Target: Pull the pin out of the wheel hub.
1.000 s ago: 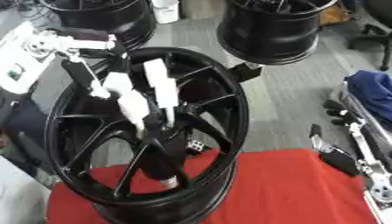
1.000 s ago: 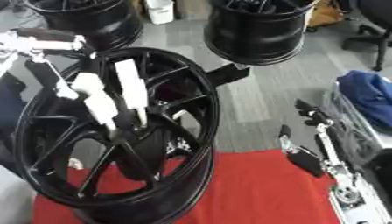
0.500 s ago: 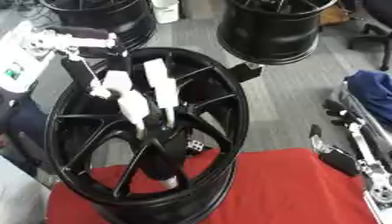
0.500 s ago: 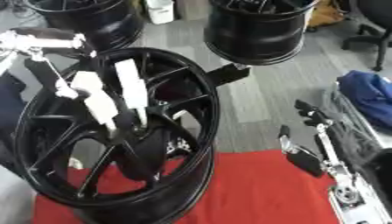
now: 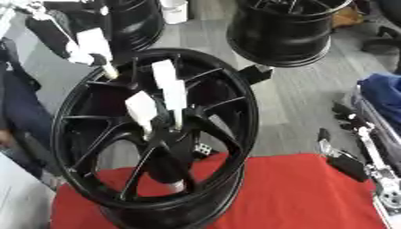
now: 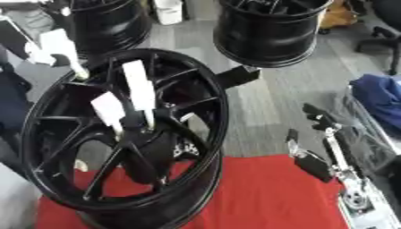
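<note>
standing upright on the red mat (image 5: 305, 192) that covers the worktop: a black multi-spoke wheel hub (image 5: 153, 134), face tilted up toward the camera, rim edge resting on the mat. left hand (image 5: 160, 100) comes in from the upper left, black arm with white covers, and is near the top left of the wheel rim. two separate white pieces sit right over the hub bore, pointing down into it, one long and one shorter beside it. the left fingers are clear of the centre, but the pin itself can't be made out, black on black, so can't tell if it's seated. right hand (image 6: 313, 159) is low on the right side, dark, over the edge of the mat, well apart from the wheel; fingers look relaxed, holding nothing. behind, on the grey floor, two more black wheels: one (image 5: 294, 27) at top centre-right, one (image 6: 109, 22) at top left, partly behind the arm. a blue cloth (image 5: 384, 96) shows at the right edge. no readable writing, labels or brand marks on the wheel or the arms.
</note>
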Available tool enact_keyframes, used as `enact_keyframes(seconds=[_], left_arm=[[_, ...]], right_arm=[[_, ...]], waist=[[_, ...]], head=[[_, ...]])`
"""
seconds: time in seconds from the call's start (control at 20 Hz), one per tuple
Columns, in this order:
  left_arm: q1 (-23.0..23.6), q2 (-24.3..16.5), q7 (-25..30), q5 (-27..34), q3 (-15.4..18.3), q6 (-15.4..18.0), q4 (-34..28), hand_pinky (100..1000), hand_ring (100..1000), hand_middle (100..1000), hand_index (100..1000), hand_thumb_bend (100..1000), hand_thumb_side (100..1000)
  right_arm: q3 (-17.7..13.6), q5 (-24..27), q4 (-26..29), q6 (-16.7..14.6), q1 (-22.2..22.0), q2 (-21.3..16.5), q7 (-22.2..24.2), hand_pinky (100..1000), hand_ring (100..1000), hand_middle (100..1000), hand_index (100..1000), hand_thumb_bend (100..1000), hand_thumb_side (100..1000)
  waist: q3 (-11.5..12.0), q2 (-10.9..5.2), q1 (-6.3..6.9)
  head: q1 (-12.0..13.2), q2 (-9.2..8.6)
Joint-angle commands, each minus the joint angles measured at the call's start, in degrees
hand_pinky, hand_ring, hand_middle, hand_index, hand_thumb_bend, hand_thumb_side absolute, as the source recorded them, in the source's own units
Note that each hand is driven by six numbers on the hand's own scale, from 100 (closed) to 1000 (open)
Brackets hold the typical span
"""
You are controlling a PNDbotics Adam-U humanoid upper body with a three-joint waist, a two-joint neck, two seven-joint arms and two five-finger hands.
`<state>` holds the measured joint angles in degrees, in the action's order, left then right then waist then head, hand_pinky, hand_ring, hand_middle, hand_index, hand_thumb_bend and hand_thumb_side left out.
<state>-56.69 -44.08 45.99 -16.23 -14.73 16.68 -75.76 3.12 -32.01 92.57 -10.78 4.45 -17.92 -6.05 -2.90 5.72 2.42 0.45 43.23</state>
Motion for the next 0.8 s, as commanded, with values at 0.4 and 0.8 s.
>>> enact_keyframes(seconds=[0.4,0.8], left_arm=[[13.5,-14.4,-8.8,0.4,11.6,-3.2,-7.8,646,474,396,517,350,143],[30.1,-15.8,-11.3,0.4,16.6,-6.8,-5.4,642,499,435,553,372,164]], right_arm=[[-0.9,0.1,0.3,0.3,0.2,-1.1,-0.5,783,855,851,950,100,455],[-1.1,0.2,0.4,0.5,0.2,-0.8,-0.7,784,855,851,950,100,461]], waist=[[0.9,-0.72,-0.55],[1.5,-0.45,-1.15]], head=[[0.4,0.65],[0.7,0.88]])
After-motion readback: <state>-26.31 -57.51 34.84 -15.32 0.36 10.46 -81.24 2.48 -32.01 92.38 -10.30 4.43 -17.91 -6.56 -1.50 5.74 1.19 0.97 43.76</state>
